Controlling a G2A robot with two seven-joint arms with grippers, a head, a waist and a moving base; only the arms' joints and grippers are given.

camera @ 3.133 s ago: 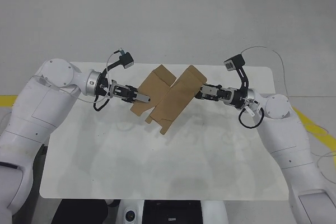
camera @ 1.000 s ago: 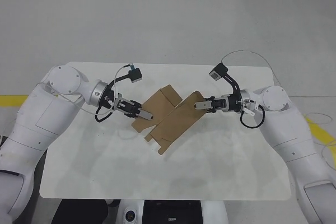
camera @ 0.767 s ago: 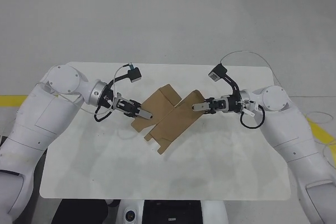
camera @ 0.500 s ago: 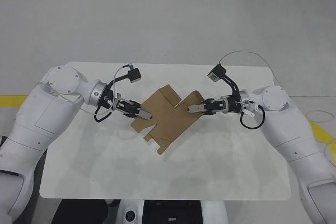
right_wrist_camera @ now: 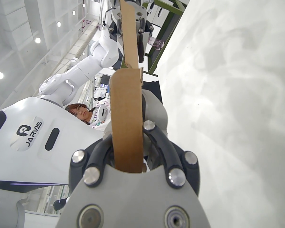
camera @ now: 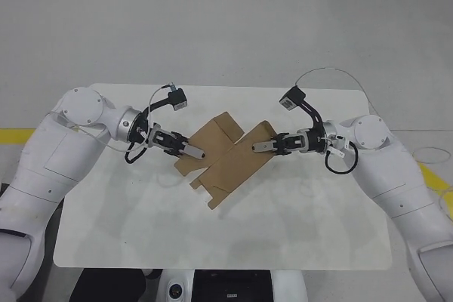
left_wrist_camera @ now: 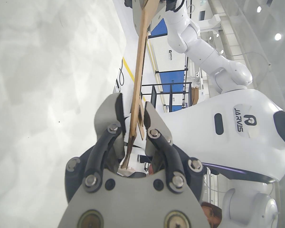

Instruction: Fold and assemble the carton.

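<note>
Two hands | left hand (camera: 198, 153) opens around carton (camera: 230, 160) edge | right hand (camera: 257, 146) clamps opposite edge

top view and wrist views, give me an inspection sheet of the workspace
surface: white table with rounded corners
job's things: brown carton, not yet assembled, held over the table by the right gripper only
clutter: nothing seen
grippers: left gripper opening around one end of the carton; right gripper shut on the other end
cables: thin wire loops from the right wrist camera; a cable arcs at the left wrist
surroundings: grey floor with a yellow line
</note>
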